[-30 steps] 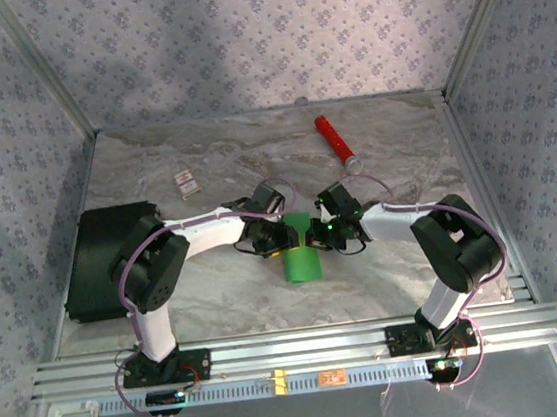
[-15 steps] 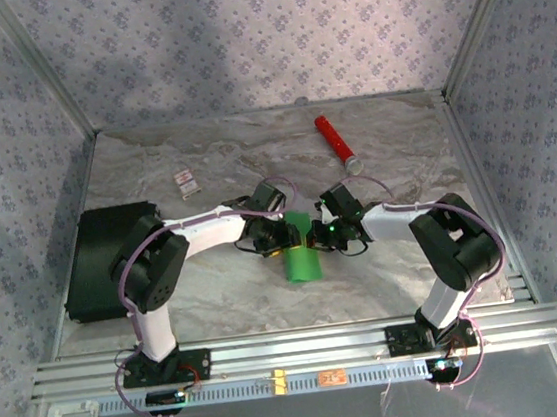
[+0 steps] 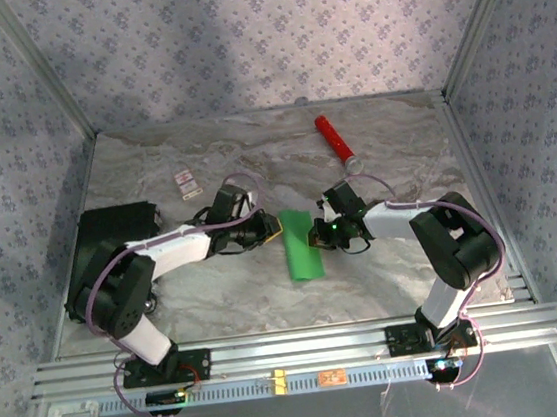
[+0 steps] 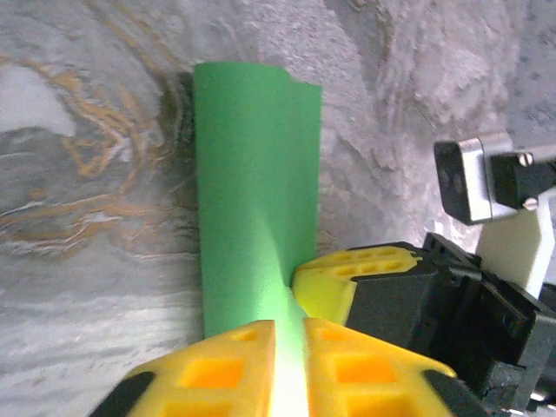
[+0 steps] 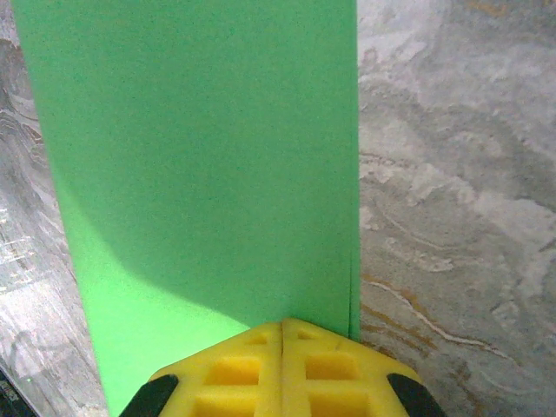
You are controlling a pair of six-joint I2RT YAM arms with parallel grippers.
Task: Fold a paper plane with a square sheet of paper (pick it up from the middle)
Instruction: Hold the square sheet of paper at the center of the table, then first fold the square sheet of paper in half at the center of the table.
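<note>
Together, left gripper [image 4: 288, 347] and right gripper [image 5: 282, 334] each clamp shut on the green sheet [image 5: 200, 156].

Your two arms match: the left arm [image 3: 178, 250] and right arm [image 3: 385, 218] each pair white links with bulky black joint housings, and thin purple cables [image 3: 89, 309] loop alongside. The fingers [image 5: 230, 369] are yellow moulded blocks with square recesses. A green light [image 3: 332, 228] glows on the right wrist.

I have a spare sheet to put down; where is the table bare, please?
Bare: the near strip between paper and rail; the far-left corner behind the card; the far-right corner beside the cylinder. Crowded: the centre, where left hand and right hand meet.
</note>
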